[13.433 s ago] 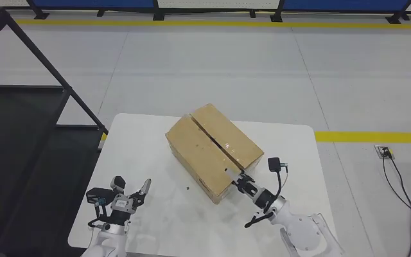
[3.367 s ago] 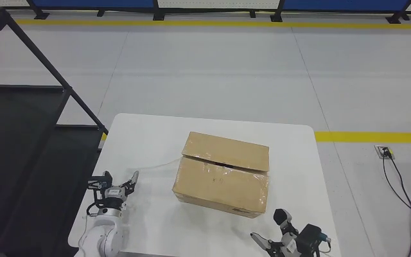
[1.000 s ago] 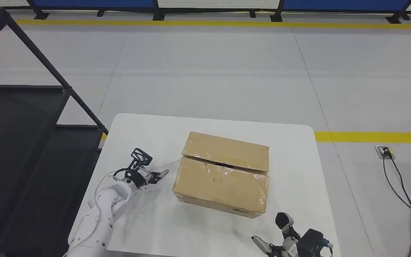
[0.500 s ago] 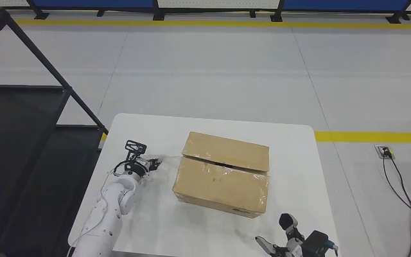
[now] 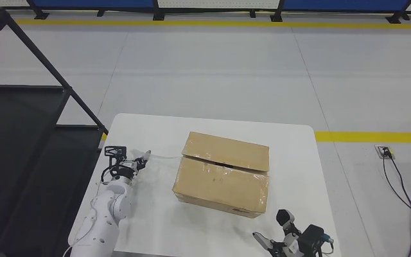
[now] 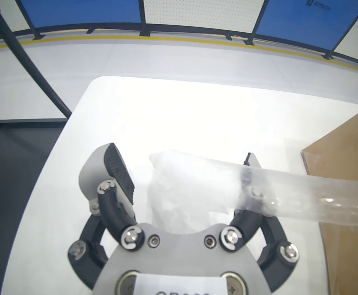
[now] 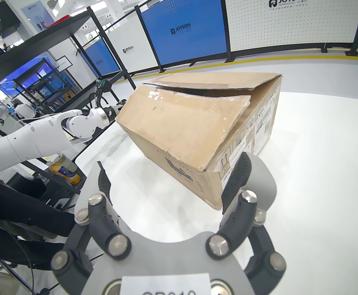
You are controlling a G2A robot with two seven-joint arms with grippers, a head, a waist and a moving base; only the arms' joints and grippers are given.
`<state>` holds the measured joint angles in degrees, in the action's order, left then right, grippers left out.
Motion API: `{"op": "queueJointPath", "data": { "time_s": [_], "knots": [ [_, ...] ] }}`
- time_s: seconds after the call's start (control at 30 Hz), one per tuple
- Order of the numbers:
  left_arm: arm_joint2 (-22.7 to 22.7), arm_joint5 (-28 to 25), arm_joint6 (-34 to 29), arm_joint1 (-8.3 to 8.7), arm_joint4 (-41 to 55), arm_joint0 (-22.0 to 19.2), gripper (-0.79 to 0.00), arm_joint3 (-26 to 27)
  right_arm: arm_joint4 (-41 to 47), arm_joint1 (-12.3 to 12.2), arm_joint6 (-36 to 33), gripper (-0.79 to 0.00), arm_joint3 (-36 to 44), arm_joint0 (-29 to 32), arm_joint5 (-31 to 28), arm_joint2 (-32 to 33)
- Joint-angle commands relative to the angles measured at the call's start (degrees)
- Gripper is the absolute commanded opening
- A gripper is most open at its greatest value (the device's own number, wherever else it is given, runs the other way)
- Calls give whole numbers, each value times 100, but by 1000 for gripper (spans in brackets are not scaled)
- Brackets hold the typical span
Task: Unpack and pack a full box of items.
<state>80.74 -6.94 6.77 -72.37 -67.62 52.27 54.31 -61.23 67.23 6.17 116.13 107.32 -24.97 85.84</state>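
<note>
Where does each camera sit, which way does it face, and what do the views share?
Top view: above the arms, looking down on the table and box; left gripper and right gripper show.
Left wrist view: on the left wrist, facing across the table; own open fingers, a tape strip across them.
Right wrist view: on the right wrist, facing the box; own open fingers, the left arm beyond.
All three share the box.

Industrial test hall or showroom; glossy grey floor point(image 5: 212, 70) with yellow line point(image 5: 212, 23) at 12 o'clock; blue partition panels point(image 7: 195, 42), pegboard point(image 7: 279, 22); black rack point(image 5: 29, 106) at 9 o'clock.
</note>
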Motion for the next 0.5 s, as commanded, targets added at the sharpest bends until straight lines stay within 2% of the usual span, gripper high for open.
{"op": "queueJointPath", "data": {
  "time_s": [0.0,0.2,0.27,0.47],
  "knots": [
    [77,82,-9,12,55,62,0,17,14,-1,-31,0,-8,-33,-1,-8],
    [269,175,-152,37,311,192,0,57,29,-2,-106,0,-8,-110,-4,-51],
    [271,75,-440,51,321,213,0,62,20,-2,-125,0,-4,-128,-1,-65],
    [271,75,-440,51,321,213,0,62,10,-5,-135,0,-6,-145,-5,-89]
  ]
}}
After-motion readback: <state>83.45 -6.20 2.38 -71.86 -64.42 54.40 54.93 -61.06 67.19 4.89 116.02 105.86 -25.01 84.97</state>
